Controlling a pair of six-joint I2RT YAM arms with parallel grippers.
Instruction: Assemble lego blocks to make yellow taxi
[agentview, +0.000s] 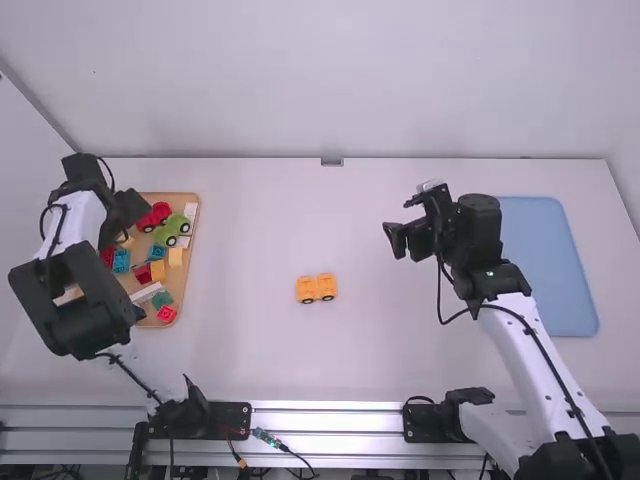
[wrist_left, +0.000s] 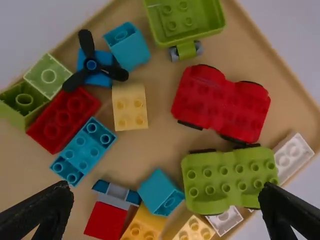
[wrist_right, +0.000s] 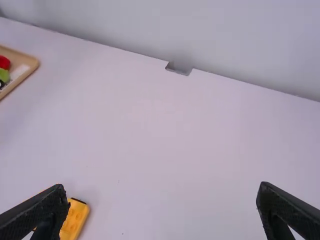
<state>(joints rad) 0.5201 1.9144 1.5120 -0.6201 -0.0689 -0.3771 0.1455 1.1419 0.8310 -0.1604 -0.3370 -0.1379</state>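
Observation:
A yellow wheeled car base (agentview: 316, 288) rests alone on the middle of the table; in the right wrist view part of that yellow base (wrist_right: 74, 220) shows beside a finger. My left gripper (agentview: 130, 212) is over the wooden tray at the left; in its wrist view the left gripper (wrist_left: 165, 200) is open above the blocks with nothing between its fingers. Below it lie a pale yellow block (wrist_left: 130, 107) and an orange-yellow block (wrist_left: 145, 224). My right gripper (agentview: 402, 228) is held above the table, right of the yellow base; in its wrist view the right gripper (wrist_right: 162, 205) is open and holds nothing.
The wooden tray (agentview: 190, 250) holds several loose blocks, among them a red wheeled base (wrist_left: 220, 102), a green wheeled base (wrist_left: 227, 177) and a blue block with a black propeller (wrist_left: 92, 70). A flat blue mat (agentview: 550, 265) lies at the right, behind the right arm.

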